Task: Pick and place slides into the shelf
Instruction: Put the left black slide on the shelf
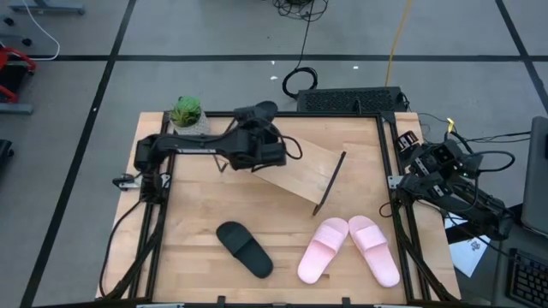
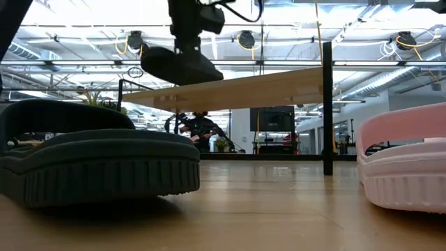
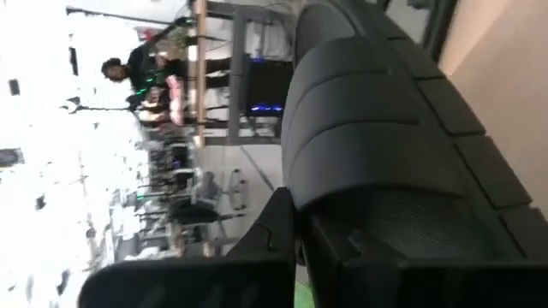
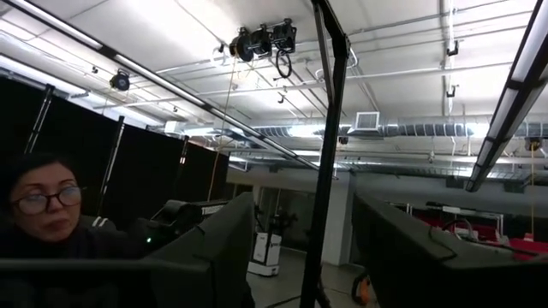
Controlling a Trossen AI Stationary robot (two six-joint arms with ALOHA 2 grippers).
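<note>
My left gripper [image 1: 255,130] is over the far left end of the shelf [image 1: 295,168], a light plank on a thin black frame, and is shut on one black slide [image 1: 256,111]. In the low view that slide [image 2: 180,65] hangs in the air just above the plank [image 2: 237,88]. The other black slide [image 1: 244,248] lies sole-down on the table near its front edge. The two pink slides [image 1: 323,249] [image 1: 374,249] lie side by side to its right. My right gripper [image 4: 300,257] is open, parked off the table's right edge and pointing up at the ceiling. My left gripper [image 3: 300,224] has the black slide pinched between its two fingers at one edge [image 3: 342,201], beside the ridged strap [image 3: 385,103]. The fingers [image 2: 187,38] come at it from the side. The slide is lifted clear and roughly level, just over the shelf's plank.
A small potted plant [image 1: 187,112] stands at the table's far left corner, close to the held slide. The shelf stands askew across the table's far half. A keyboard [image 1: 351,100] lies beyond the right edge. A person shows in the right wrist view [image 4: 43,214].
</note>
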